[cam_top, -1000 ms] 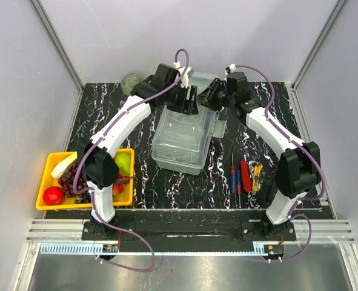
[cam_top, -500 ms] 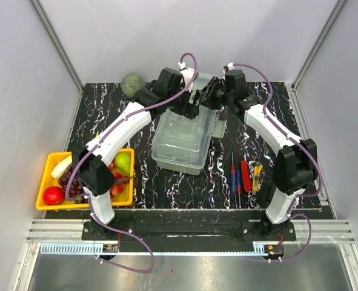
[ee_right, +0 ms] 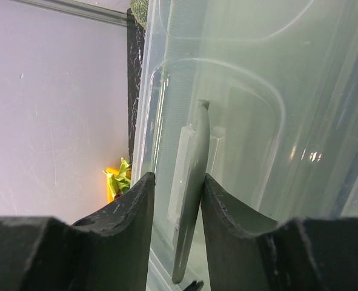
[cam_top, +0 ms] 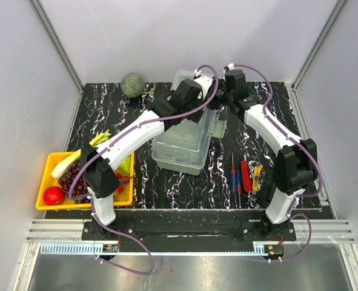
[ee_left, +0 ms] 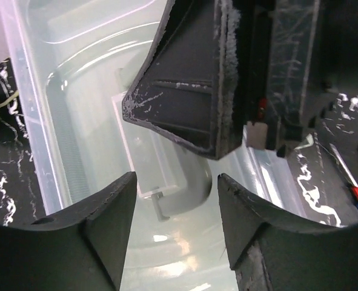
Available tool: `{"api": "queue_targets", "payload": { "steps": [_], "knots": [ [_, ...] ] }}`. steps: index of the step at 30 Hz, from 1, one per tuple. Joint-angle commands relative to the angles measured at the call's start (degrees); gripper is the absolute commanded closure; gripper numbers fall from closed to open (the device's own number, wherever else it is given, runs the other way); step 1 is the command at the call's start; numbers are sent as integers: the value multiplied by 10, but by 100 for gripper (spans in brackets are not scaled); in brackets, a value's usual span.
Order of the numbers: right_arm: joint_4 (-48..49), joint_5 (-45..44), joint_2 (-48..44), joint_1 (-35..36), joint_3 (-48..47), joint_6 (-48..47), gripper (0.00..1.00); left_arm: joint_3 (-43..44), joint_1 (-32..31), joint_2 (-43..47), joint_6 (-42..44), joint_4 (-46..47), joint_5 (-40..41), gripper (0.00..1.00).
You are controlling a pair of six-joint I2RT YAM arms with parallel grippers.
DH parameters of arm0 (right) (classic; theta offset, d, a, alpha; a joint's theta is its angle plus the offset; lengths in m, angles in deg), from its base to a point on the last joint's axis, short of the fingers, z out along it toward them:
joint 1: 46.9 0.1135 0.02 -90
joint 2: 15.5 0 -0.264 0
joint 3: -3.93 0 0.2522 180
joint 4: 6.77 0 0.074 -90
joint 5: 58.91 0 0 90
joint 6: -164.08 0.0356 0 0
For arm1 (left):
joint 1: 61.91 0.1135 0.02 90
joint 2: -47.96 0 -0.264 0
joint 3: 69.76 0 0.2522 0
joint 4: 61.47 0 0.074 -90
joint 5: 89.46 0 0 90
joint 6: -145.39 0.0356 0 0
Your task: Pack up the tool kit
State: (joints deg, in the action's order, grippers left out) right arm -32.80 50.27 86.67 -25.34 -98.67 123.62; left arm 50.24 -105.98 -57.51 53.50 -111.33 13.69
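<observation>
Right claw (ee_right: 177, 179) is open around the grey handle (ee_right: 194, 157) on the toolbox (cam_top: 179, 148) lid, a position only its wrist view shows. Left claw (ee_left: 175, 179) is spread and empty above the clear lid. From above, both claws meet at the box's far end, mid-table. Hand tools (cam_top: 244, 174) lie apart to its right on bare tabletop (cam_top: 166, 188). A fruit tray (cam_top: 42, 191) sits at the left edge.

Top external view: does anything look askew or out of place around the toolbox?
The translucent grey-green plastic toolbox sits skewed, not square to the black marbled table. A round green melon lies alone at the far edge, apart from the yellow fruit tray. Nothing looks spilled or broken.
</observation>
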Motion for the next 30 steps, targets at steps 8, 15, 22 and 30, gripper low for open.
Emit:
{"api": "queue_targets", "payload": {
  "steps": [8, 15, 22, 30],
  "knots": [
    [31, 20, -14, 4, -5, 13, 57, -8, -19, -21, 28, 48, 106, 47],
    [38, 16, -27, 4, 1, 15, 57, 11, -24, -35, 25, 46, 136, 68],
    [7, -36, -43, 2, 12, 17, 45, 22, -23, -40, 21, 30, 159, 88],
    [-2, -116, -111, -32, 71, 33, 18, 37, -17, -41, -9, 11, 166, 100]
  ]
}}
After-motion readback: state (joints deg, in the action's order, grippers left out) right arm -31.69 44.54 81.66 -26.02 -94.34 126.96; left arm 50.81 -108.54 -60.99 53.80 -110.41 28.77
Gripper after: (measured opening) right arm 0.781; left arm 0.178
